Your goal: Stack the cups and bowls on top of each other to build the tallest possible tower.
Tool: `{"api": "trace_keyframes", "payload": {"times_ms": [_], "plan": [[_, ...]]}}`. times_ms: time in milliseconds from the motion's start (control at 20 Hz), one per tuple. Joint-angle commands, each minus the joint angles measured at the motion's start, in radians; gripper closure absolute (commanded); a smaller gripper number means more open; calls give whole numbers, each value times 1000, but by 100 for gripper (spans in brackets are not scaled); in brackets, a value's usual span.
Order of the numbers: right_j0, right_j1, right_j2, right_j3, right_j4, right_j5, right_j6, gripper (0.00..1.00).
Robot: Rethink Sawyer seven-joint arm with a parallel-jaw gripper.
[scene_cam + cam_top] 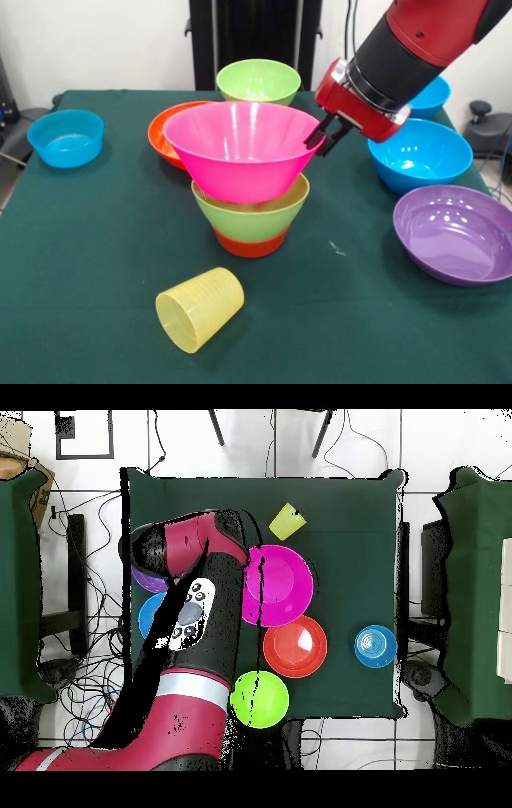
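Gripper (322, 133) clenched on pink bowl (240, 148) rim, apparently to seat it on tower (250, 216) below; tumbler (200, 309) lay well beyond.

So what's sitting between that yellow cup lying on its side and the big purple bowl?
Nothing: in the front view only bare green tablecloth runs from the yellow cup to the purple bowl. The tower stands farther back, off that line.
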Motion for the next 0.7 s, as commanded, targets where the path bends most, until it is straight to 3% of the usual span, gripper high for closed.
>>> {"api": "trace_keyframes", "payload": {"times_ms": [50,700], "plan": [[-20,35,126,-82,14,62,-47,100],[-26,53,142,-107,13,82,-55,100]]}}
